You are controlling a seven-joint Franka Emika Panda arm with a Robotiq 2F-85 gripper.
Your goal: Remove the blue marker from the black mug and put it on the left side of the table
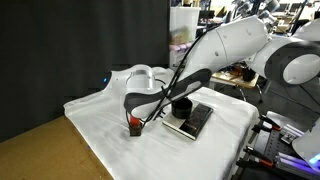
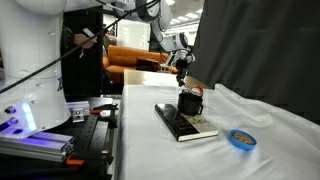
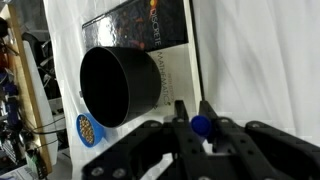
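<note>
My gripper (image 3: 197,118) is shut on the blue marker (image 3: 201,126), whose round blue end shows between the fingertips in the wrist view. The black mug (image 3: 112,86) stands apart from the gripper, its dark hollow with nothing showing inside. In both exterior views the mug (image 1: 182,105) (image 2: 190,102) stands on a flat black book, and the gripper (image 1: 137,115) (image 2: 182,66) hangs well above the white-clothed table (image 1: 100,132), close to the mug. The marker shows as a thin rod in the second exterior view.
The flat black book with a white edge (image 1: 192,121) (image 2: 185,123) (image 3: 140,28) lies under the mug. A small round blue bowl of brown bits (image 2: 241,138) (image 3: 88,130) lies past it. A small red-brown block (image 1: 135,127) sits under the gripper. A brown wooden corner (image 1: 35,152) shows.
</note>
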